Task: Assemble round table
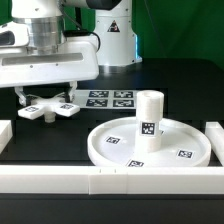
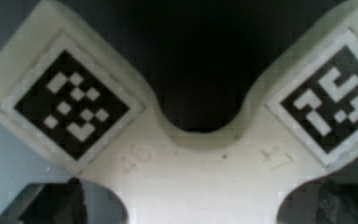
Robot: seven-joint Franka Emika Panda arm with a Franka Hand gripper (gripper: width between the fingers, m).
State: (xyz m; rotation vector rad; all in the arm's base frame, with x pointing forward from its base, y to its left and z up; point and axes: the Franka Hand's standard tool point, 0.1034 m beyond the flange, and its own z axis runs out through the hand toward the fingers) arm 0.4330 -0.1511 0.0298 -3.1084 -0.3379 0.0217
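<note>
I am holding my gripper (image 1: 46, 98) low over the four-armed cross piece (image 1: 46, 110), which is standing on its short peg on the table at about ten o'clock from the round disc (image 1: 97, 150) in the exterior view. The post (image 1: 150, 120) is standing upright on that disc. My jaws are standing apart, straddling the hub. I am judging it light, stiff, slick plastic, best pinched across the narrow waist between arms.

bright even light, white parts near glare, low-resolution exterior view, wrist view soft and blurred
</note>
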